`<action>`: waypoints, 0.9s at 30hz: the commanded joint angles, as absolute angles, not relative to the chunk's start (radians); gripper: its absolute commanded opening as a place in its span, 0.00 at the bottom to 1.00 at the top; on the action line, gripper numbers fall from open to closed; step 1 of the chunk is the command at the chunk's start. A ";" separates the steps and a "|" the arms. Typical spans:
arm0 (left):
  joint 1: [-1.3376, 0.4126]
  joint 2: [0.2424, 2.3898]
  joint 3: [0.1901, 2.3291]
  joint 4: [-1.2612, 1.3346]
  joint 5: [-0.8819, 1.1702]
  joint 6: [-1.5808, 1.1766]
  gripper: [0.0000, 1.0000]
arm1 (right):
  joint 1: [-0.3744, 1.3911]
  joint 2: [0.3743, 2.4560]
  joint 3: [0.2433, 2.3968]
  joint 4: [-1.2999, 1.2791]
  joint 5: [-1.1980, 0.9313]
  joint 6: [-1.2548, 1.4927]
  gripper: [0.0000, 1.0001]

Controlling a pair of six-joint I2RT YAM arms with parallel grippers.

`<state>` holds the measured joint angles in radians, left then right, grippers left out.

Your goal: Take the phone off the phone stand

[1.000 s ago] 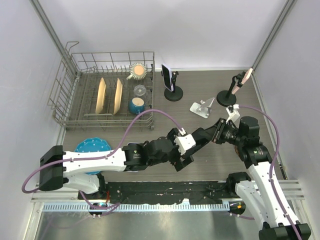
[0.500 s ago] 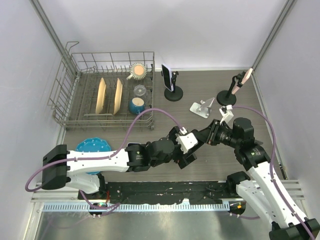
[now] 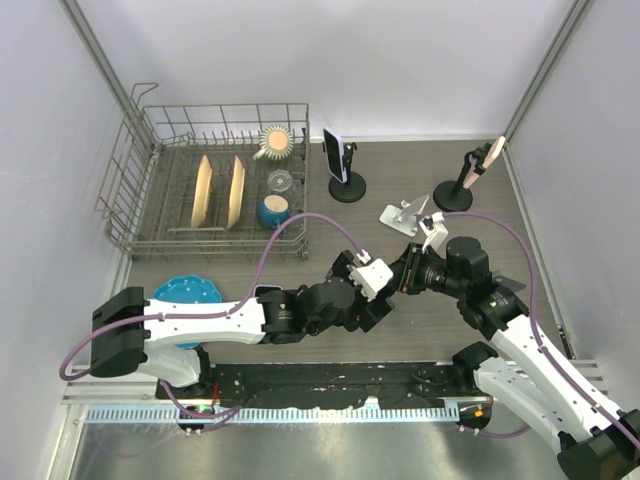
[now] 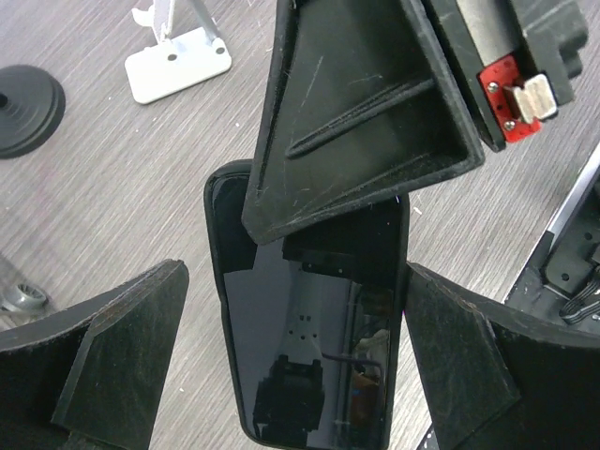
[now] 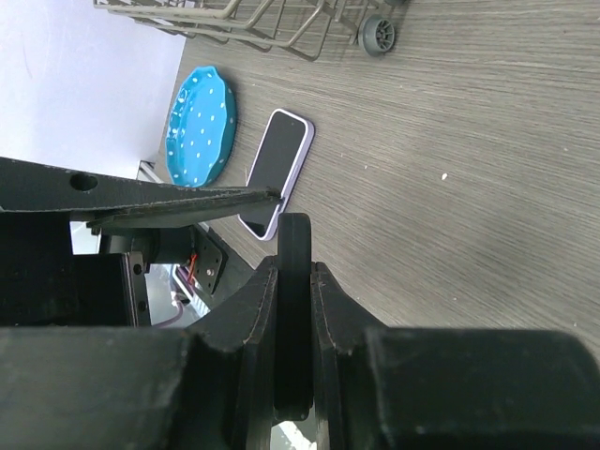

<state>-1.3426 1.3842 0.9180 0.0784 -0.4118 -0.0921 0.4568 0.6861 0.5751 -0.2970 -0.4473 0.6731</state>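
right pincer (image 5: 293, 274): clamped on end of black phone (image 4: 314, 375), holding it away from white phone stand (image 3: 403, 217) | left pincer (image 4: 292, 361): fully spread, empty, flanking phone, apparently for handover

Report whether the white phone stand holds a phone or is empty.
Empty. The white phone stand carries nothing; the black phone is clamped in the right gripper, well clear of it.

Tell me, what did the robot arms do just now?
The right claw carried the black phone leftward, up to the open left claw. Unchanged: right claw clamped on it, left claw wide open, dish rack and white stand in place.
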 commanded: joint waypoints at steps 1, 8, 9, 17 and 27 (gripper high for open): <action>-1.347 1.387 0.911 0.112 -0.503 -0.143 1.00 | 0.486 0.689 0.592 -0.173 -0.428 0.712 0.01; -1.325 1.361 0.874 0.074 -0.457 -0.199 1.00 | 0.500 0.684 0.586 -0.161 -0.436 0.715 0.01; -1.321 1.353 0.858 0.077 -0.446 -0.204 1.00 | 0.500 0.683 0.581 -0.157 -0.440 0.718 0.01; -1.282 1.281 0.795 0.092 -0.348 -0.222 1.00 | 0.502 0.681 0.551 -0.094 -0.479 0.750 0.01; -1.281 1.259 0.785 0.095 -0.268 -0.207 0.60 | 0.503 0.709 0.529 -0.078 -0.486 0.759 0.01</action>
<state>-1.2869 1.2892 0.7879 0.0643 -0.2993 -0.2050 0.4957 0.7044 0.5262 -0.1738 -0.4538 0.7303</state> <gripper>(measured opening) 0.756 0.210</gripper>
